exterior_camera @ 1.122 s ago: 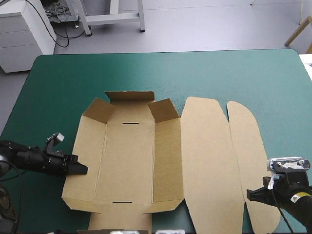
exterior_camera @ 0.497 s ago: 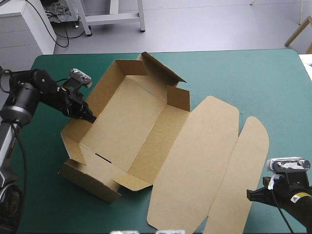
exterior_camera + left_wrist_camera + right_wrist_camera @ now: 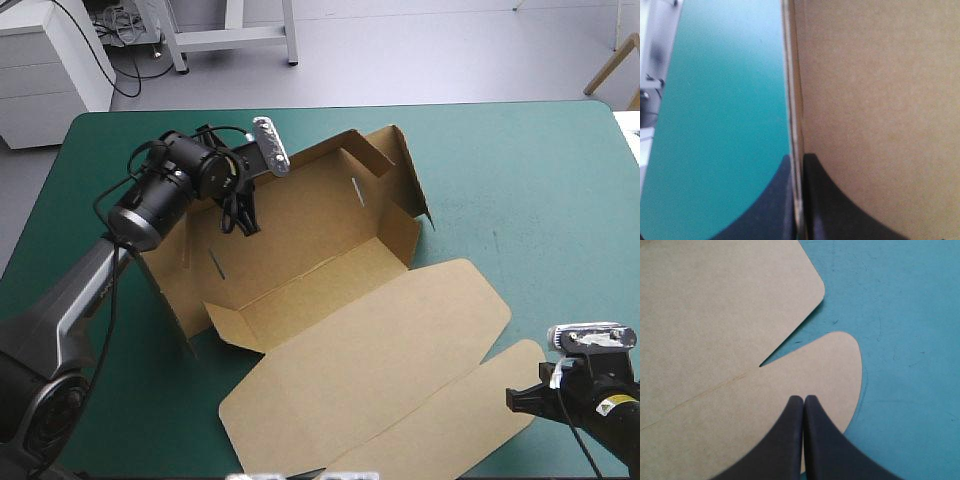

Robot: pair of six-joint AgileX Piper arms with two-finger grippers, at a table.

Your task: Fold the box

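- Brown cardboard box (image 3: 330, 250), walls up, lid flat.
- Left black gripper (image 3: 798, 156): jaws pinching a box wall.
- Right black gripper (image 3: 803, 397): jaws closed, empty, rounded lid flap under them.

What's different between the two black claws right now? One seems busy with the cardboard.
The left gripper is shut on a raised wall of the box, with board between its fingers; the right gripper is shut on nothing. The left one reaches over the far left of the table; the right one sits at the near right corner, over the lid's rounded flap. Both have black fin-shaped fingers.
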